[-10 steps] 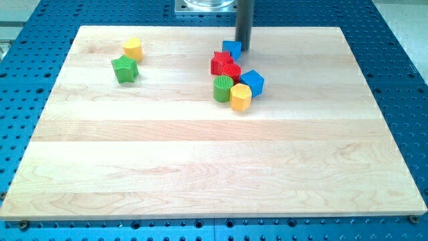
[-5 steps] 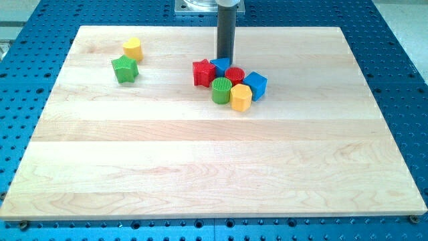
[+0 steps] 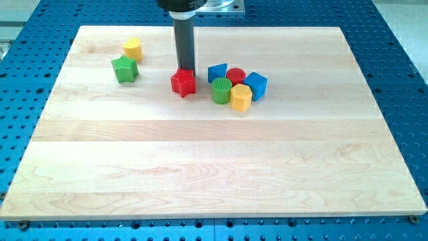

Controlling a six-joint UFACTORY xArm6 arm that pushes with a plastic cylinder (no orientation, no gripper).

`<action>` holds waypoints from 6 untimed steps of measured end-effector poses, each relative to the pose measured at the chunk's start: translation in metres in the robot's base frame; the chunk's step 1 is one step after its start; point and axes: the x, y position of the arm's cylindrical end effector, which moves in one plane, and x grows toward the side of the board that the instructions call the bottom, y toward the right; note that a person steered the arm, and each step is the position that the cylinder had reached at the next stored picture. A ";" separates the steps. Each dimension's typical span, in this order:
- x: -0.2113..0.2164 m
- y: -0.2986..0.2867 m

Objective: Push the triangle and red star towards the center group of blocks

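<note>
The red star (image 3: 183, 83) lies left of the center group, apart from it. My tip (image 3: 184, 69) stands right behind the star, at its top edge, touching or nearly touching it. The blue triangle (image 3: 217, 72) sits at the group's upper left, against the red cylinder (image 3: 235, 75) and the green cylinder (image 3: 222, 90). The yellow hexagon (image 3: 241, 97) and the blue cube (image 3: 255, 85) complete the group on the right.
A green star (image 3: 125, 69) and a yellow block (image 3: 132, 48) lie together near the board's top left. The wooden board (image 3: 214, 167) rests on a blue perforated table. The arm's base plate (image 3: 224, 7) is at the view's top.
My tip has moved left from the group's top to behind the red star. The red star has slid left and down, away from the group. The blue triangle now sits against the cylinders.
</note>
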 end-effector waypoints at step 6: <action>0.024 0.009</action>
